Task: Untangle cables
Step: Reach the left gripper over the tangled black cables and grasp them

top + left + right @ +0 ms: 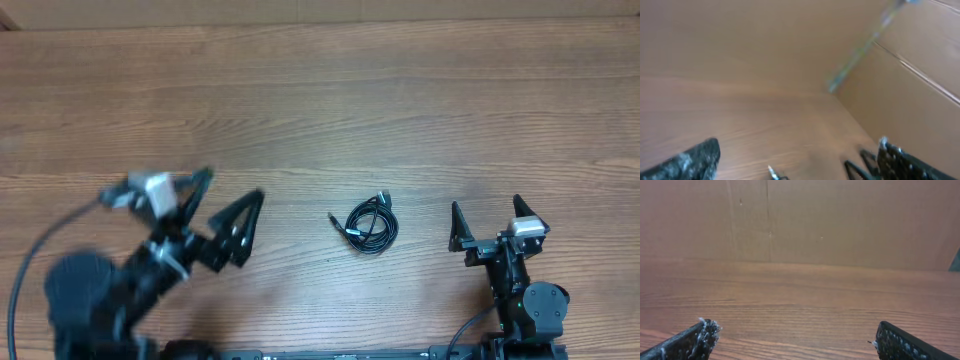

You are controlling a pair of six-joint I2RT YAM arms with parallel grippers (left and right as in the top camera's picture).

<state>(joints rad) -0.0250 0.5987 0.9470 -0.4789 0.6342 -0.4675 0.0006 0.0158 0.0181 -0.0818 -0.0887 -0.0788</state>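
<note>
The cables (pixel 372 228) sit in one tight little coil mid-worktop (pixel 320 110), between the hands and touching neither. Left hand (pixel 222 207) and right hand (pixel 487 222) are both wide open and empty. I'd pin the coil's edge with one and slowly tease a plug end out with the other.

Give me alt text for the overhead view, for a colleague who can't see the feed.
A small coiled bundle of thin black cables lies on the wooden table between two robot arms, touched by neither. The left gripper, blurred, and the right gripper both stand open, one on each side of the bundle.
</note>
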